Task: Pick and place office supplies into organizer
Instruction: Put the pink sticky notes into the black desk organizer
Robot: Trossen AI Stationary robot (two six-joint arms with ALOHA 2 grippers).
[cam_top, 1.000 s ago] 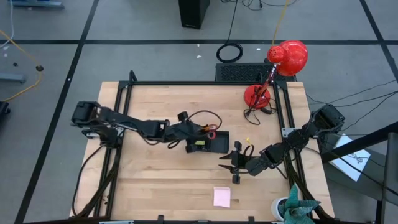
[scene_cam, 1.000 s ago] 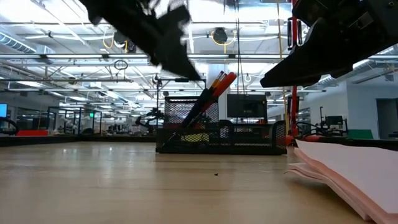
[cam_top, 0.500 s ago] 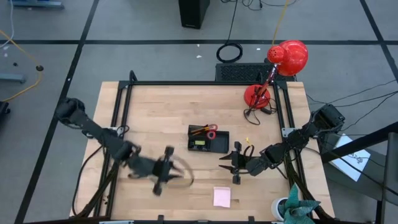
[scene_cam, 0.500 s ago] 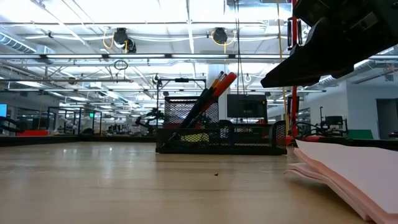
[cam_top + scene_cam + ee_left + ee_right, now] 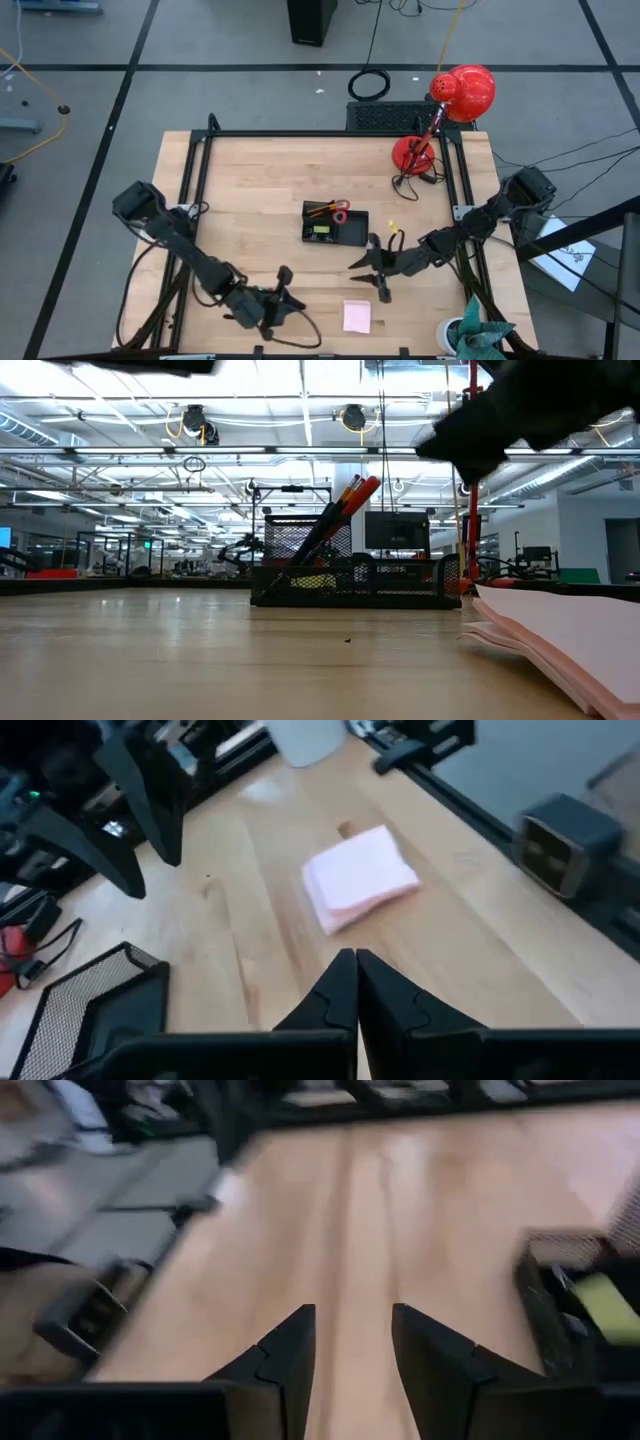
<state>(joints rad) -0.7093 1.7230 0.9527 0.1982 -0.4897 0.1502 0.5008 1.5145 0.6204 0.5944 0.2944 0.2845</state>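
We see the left gripper (image 5: 348,982) pressed together and empty near the pink sticky-note pad (image 5: 357,316), the right gripper (image 5: 349,1342) spread with nothing between its 2 fingers beside the organizer (image 5: 335,229).

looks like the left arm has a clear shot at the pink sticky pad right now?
Probably yes. The left gripper sits near the table's front edge, fingers shut and empty, with only bare wood between it and the sticky pad. The right gripper hangs open farther back by the organizer, not in the way.

black mesh organizer (image 5: 335,229) mid-table, pencils (image 5: 350,495) upright; pink sticky-note pad (image 5: 357,316) flat near table's front edge.
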